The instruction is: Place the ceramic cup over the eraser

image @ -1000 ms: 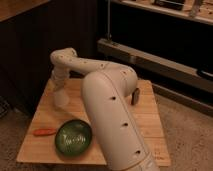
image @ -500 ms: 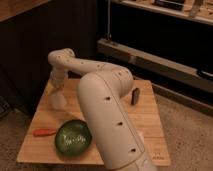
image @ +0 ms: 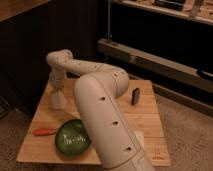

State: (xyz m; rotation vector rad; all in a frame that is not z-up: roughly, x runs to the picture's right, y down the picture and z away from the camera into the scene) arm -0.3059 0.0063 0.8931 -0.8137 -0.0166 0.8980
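Note:
My gripper is above the far left of the wooden table (image: 145, 120), on the end of the white arm that reaches in from the bottom of the view. The eraser (image: 135, 96) is a small dark block standing on the right side of the table, well away from the gripper.
A green bowl (image: 72, 138) sits at the front left of the table. An orange stick-like item (image: 45, 131) lies to its left. A pale item (image: 139, 138) shows partly behind my arm. Dark shelving (image: 165, 62) stands behind the table.
My arm's large link has swung a little to the left. The gripper stays at about the same spot at the table's far left.

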